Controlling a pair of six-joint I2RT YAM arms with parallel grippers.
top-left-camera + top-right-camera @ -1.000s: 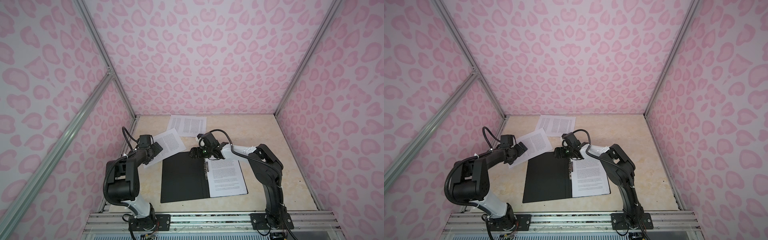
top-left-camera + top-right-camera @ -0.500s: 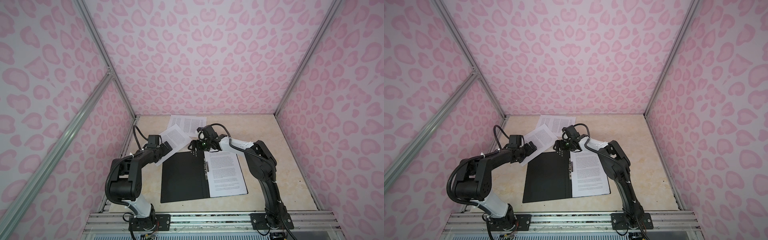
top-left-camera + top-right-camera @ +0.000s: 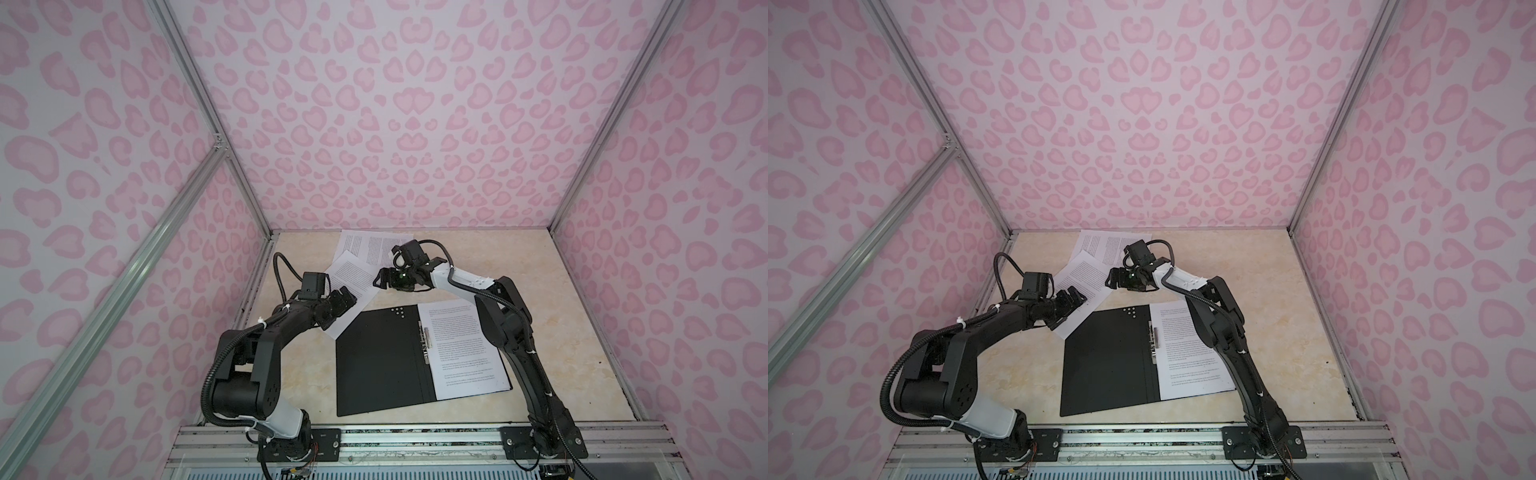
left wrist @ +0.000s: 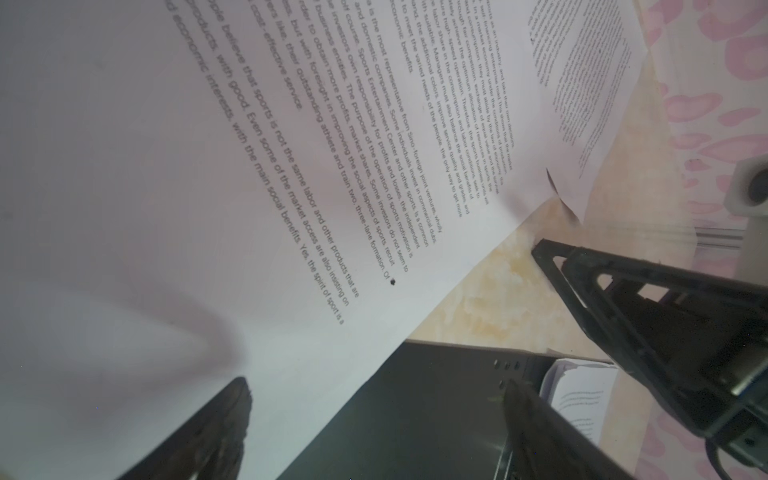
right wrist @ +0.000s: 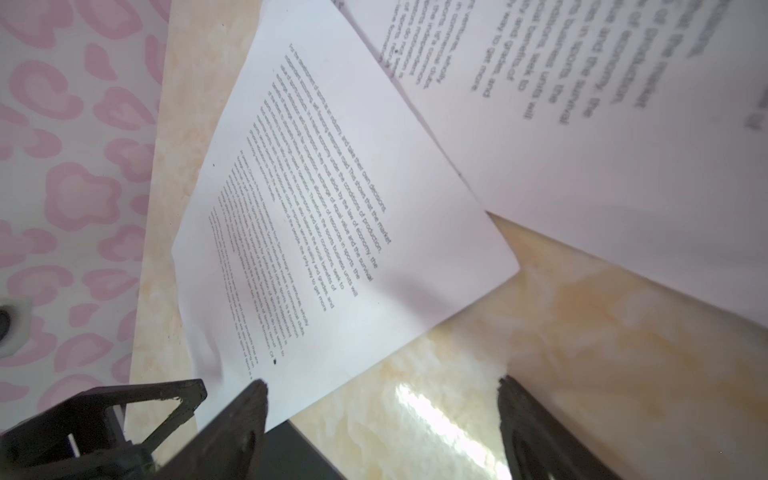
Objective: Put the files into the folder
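Observation:
The folder (image 3: 382, 357) (image 3: 1108, 357) lies open, black inside up, with one of the files (image 3: 465, 353) (image 3: 1192, 349) on its right half. A tilted loose sheet (image 3: 353, 274) (image 3: 1086, 272) (image 4: 208, 166) (image 5: 332, 208) lies behind the folder's left corner. It overlaps another sheet (image 3: 374, 245) (image 3: 1108, 247) (image 5: 623, 145) at the back wall. My left gripper (image 3: 347, 301) (image 3: 1077, 299) (image 4: 376, 384) is open over the tilted sheet's near corner and the folder's edge. My right gripper (image 3: 382, 280) (image 3: 1113, 280) (image 5: 381, 384) is open and empty, low over bare table beside that sheet's right edge.
The beige marble tabletop (image 3: 561, 291) is boxed in by pink patterned walls (image 3: 415, 124) and metal posts. A metal rail (image 3: 415, 440) carrying both arm bases runs along the front edge. The folder's metal spine clip (image 3: 424, 338) sits at its centre.
The right gripper has moved from the folder's top edge back toward the loose sheets. The left gripper has moved right over the tilted sheet. That sheet has shifted to the right and turned steeper.

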